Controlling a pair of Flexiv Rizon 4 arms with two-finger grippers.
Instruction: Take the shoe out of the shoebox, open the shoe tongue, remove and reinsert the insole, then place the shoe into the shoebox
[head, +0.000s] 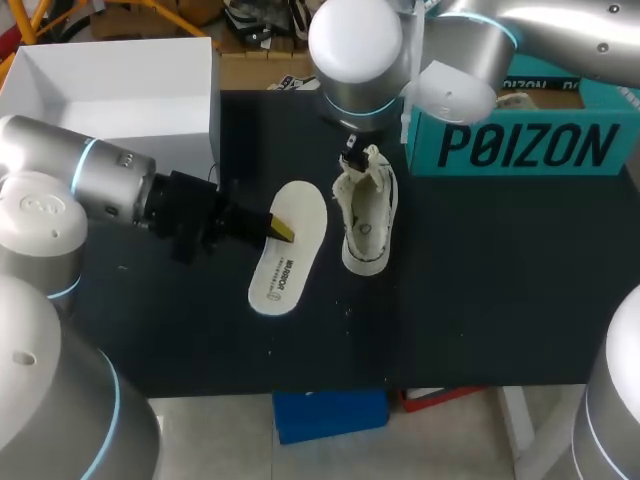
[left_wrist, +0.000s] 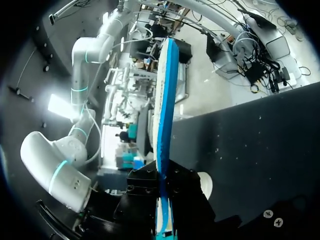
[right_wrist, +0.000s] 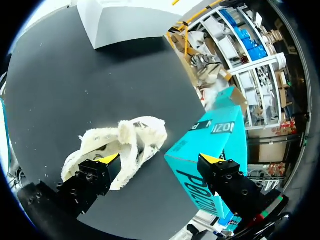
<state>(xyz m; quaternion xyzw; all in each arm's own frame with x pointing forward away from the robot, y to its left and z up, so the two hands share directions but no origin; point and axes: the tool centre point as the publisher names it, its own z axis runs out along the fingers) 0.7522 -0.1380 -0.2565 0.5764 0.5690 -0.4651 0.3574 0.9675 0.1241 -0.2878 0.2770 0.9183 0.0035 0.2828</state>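
Note:
A white insole (head: 289, 247) lies tilted over the black table, and my left gripper (head: 281, 228) is shut on its edge. In the left wrist view the insole (left_wrist: 165, 110) stands edge-on between the fingers, blue underneath and white on top. To its right, a white shoe (head: 367, 212) rests on the table with its tongue pulled open. My right gripper (right_wrist: 160, 160) is open just above the shoe (right_wrist: 122, 142), one finger over the shoe's collar and the other over the teal shoebox (right_wrist: 215, 150). The shoebox (head: 525, 140) stands at the back right.
A white box stands at the back left of the table. My right arm's wrist (head: 365, 50) hangs over the back middle and hides most of its gripper in the head view. The black tabletop (head: 470, 290) lies bare in front and to the right of the shoe.

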